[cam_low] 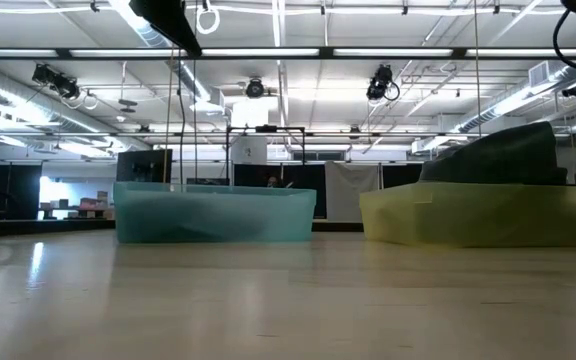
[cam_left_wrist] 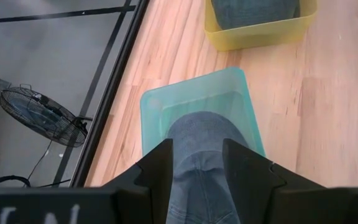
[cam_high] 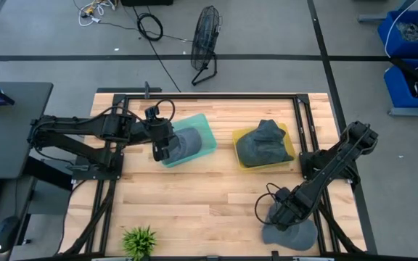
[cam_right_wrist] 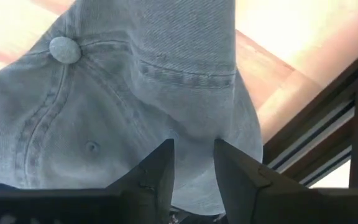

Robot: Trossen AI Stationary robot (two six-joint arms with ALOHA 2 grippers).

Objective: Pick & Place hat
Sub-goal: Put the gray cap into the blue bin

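A grey denim cap [cam_left_wrist: 201,140] sits below my left gripper's [cam_left_wrist: 197,171] fingers in the teal bin [cam_high: 203,130]; that gripper is part open and empty above it. A second grey denim cap [cam_high: 292,235], with a crown button [cam_right_wrist: 64,50], lies on the table by the near edge. My right gripper [cam_high: 281,216] stands over it and is part open, not yet holding its cloth. The yellow bin [cam_high: 287,138] to the right of the teal one holds dark caps [cam_high: 263,141]. In the low view the teal bin [cam_low: 215,213] hides the first cap. My left gripper is above the denim cap with nothing between its two fingers [cam_left_wrist: 160,171], coming from the table's left side and slanting down. The cap lies in the teal bin; whether it touches the bin's floor I cannot tell. My right gripper reaches for the second cap's crown near its lower edge [cam_right_wrist: 194,134] with its two fingers [cam_right_wrist: 160,168] apart, from above. The cap lies spread on the table under the gripper, with its button off to one side.
Black frame rails [cam_high: 310,138] run along the table's edges near the right arm's base. A small green plant [cam_high: 139,241] stands at the near edge on the left. Bare wood [cam_high: 202,196] lies between the bins and the near edge. A fan [cam_high: 206,43] stands on the floor beyond the table.
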